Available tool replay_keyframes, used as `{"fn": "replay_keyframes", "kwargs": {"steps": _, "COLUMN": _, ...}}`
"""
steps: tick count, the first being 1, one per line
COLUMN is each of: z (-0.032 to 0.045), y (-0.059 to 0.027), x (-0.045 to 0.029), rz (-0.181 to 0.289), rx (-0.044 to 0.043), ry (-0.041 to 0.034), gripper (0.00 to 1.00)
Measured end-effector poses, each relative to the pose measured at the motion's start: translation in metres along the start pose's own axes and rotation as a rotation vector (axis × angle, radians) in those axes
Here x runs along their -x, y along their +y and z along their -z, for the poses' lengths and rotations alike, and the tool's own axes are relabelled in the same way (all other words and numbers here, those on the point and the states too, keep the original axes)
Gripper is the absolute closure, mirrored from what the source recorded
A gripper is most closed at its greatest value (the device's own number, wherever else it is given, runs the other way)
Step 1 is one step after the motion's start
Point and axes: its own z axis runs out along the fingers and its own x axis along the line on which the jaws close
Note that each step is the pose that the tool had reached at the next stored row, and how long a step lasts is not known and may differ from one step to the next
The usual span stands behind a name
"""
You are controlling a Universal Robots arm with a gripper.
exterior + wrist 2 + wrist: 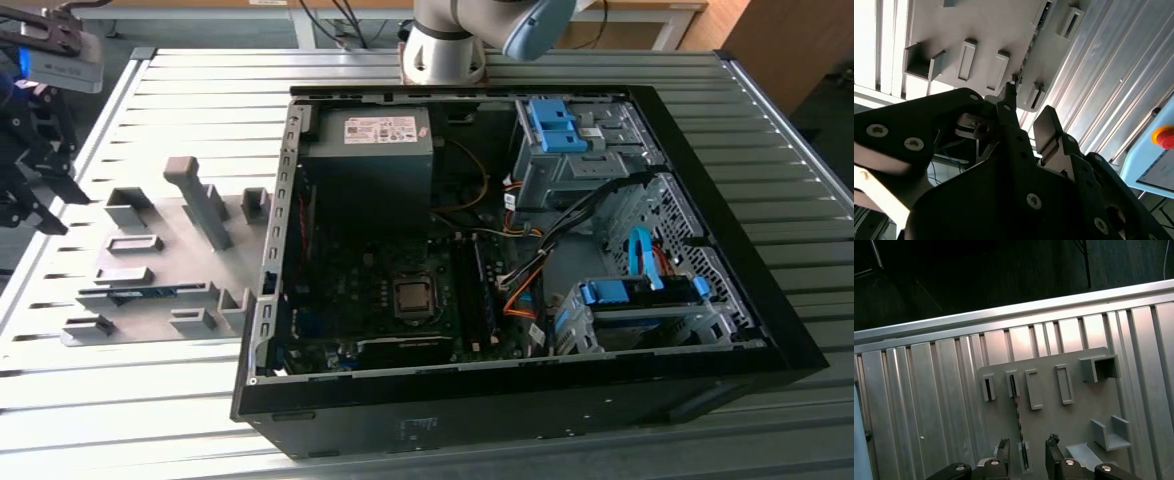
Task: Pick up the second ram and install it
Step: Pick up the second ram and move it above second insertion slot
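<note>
The second ram (144, 293) is a thin green-blue stick standing on edge in a slot of the grey fixture plate (160, 240), at the exterior view's left of the open computer case (534, 380). In the first wrist view the ram (1017, 412) shows edge-on, running toward the gap between my two fingers (1003, 449). My gripper (1026, 450) is open and hangs above the plate, apart from the stick. The second wrist view shows the gripper (1026, 112) from behind, with the ram (1030, 47) beyond its tips. In the exterior view the gripper (34, 200) sits at the far left edge.
Grey upright blocks (200, 200) rise from the fixture plate. Inside the case lie the motherboard with its long black memory slots (474, 290), a power supply (367, 150), blue drive brackets (554, 125) and cables. The arm's base (447, 50) stands behind the case on the ribbed metal table (120, 400).
</note>
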Motion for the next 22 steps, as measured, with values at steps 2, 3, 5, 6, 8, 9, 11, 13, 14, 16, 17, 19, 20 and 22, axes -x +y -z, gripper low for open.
{"fn": "replay_keyframes", "kwargs": {"steps": 2, "z": -0.0011, "y": 0.0001, "x": 0.0, "rz": 0.0, "rx": -0.0005, "ry": 0.0001, "gripper": 0.58}}
{"fn": "replay_keyframes", "kwargs": {"steps": 3, "z": -0.0011, "y": 0.0001, "x": 0.0, "rz": 0.0, "rx": -0.0005, "ry": 0.0001, "gripper": 0.58}}
{"fn": "replay_keyframes", "kwargs": {"steps": 5, "z": -0.0011, "y": 0.0001, "x": 0.0, "rz": 0.0, "rx": -0.0005, "ry": 0.0, "gripper": 0.58}}
{"fn": "replay_keyframes", "kwargs": {"steps": 6, "z": -0.0013, "y": 0.0001, "x": 0.0, "rz": 0.0, "rx": -0.0007, "ry": 0.0, "gripper": 0.58}}
{"fn": "replay_keyframes", "kwargs": {"steps": 8, "z": -0.0032, "y": 0.0, "x": -0.0001, "rz": 0.001, "rx": -0.0011, "ry": -0.0003, "gripper": 0.58}}
{"fn": "replay_keyframes", "kwargs": {"steps": 9, "z": -0.0044, "y": 0.0001, "x": -0.0001, "rz": 0.005, "rx": -0.0012, "ry": -0.0001, "gripper": 0.58}}
{"fn": "replay_keyframes", "kwargs": {"steps": 11, "z": -0.0067, "y": 0.0001, "x": -0.0002, "rz": 0.03, "rx": -0.0009, "ry": 0.0002, "gripper": 0.58}}
{"fn": "replay_keyframes", "kwargs": {"steps": 13, "z": -0.01, "y": 0.0001, "x": -0.0003, "rz": 0.039, "rx": -0.0007, "ry": 0.0003, "gripper": 0.58}}
{"fn": "replay_keyframes", "kwargs": {"steps": 14, "z": -0.0118, "y": 0.0001, "x": -0.0004, "rz": 0.039, "rx": -0.0008, "ry": 0.0003, "gripper": 0.58}}
{"fn": "replay_keyframes", "kwargs": {"steps": 16, "z": -0.0155, "y": 0.0, "x": -0.0005, "rz": 0.04, "rx": -0.0011, "ry": 0.0002, "gripper": 0.58}}
{"fn": "replay_keyframes", "kwargs": {"steps": 17, "z": -0.0173, "y": 0.0, "x": -0.0005, "rz": 0.04, "rx": -0.0012, "ry": 0.0002, "gripper": 0.58}}
{"fn": "replay_keyframes", "kwargs": {"steps": 19, "z": -0.021, "y": 0.0, "x": -0.0006, "rz": 0.04, "rx": -0.0012, "ry": 0.0001, "gripper": 0.58}}
{"fn": "replay_keyframes", "kwargs": {"steps": 20, "z": -0.0227, "y": 0.0, "x": -0.0006, "rz": 0.039, "rx": -0.0012, "ry": 0.0002, "gripper": 0.58}}
{"fn": "replay_keyframes", "kwargs": {"steps": 22, "z": -0.0259, "y": 0.0, "x": -0.0006, "rz": 0.039, "rx": -0.0012, "ry": 0.0002, "gripper": 0.58}}
